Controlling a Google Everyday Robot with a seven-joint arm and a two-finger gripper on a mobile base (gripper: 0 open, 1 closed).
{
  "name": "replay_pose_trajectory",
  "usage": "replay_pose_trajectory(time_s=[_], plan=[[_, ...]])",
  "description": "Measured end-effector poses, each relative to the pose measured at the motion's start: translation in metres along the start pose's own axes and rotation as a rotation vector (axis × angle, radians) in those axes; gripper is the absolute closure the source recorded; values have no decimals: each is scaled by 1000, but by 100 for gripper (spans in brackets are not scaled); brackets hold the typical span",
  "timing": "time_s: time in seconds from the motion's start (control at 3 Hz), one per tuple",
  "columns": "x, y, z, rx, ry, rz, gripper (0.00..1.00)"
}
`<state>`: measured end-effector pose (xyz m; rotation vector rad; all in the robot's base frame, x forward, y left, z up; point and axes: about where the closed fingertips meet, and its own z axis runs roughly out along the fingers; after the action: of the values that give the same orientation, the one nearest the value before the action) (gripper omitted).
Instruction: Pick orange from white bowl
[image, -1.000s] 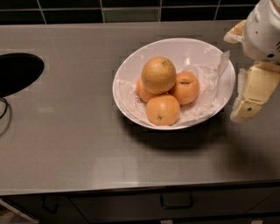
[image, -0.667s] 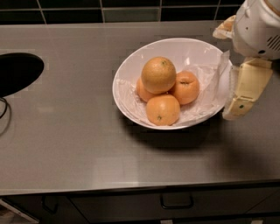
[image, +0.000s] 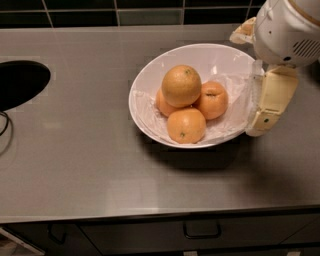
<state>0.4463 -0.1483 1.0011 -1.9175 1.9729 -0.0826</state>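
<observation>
One dark round hole (image: 20, 82) opens in the grey counter (image: 90, 165) at far left, a thin black cable (image: 5, 127) curling beside it at the edge of view. Right of centre sits the bowl (image: 210, 55), lined with a crinkled clear liner (image: 235, 87) and holding four fruits. The orange (image: 181, 86), the biggest, rides on top of the pile, propped on three smaller fruits (image: 186, 125). At far right the gripper (image: 250, 80) hangs at the bowl's right rim. Its jaws are apart and hold nothing, and it is well clear of the orange. One cream finger (image: 272, 95) crosses the rim, while the other only peeks out near the bowl's back edge. The orange looks firm and fairly weighty for its size. Its dimpled skin should give the pads some bite, though a round fruit is likely to squirt free if pinched off-centre. The safest hold appears to be from above, across its widest part. Its top and left side are open, whereas the smaller fruits crowd its right and front. Those fruits may roll on the slick liner once it is lifted.
</observation>
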Motion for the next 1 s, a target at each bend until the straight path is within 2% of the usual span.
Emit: replay_pose_trajectory(time_s=[0.33, 1.0], plan=[[-10, -7, 6, -6, -6, -23, 0], [-42, -32, 32, -69, -23, -120, 0]])
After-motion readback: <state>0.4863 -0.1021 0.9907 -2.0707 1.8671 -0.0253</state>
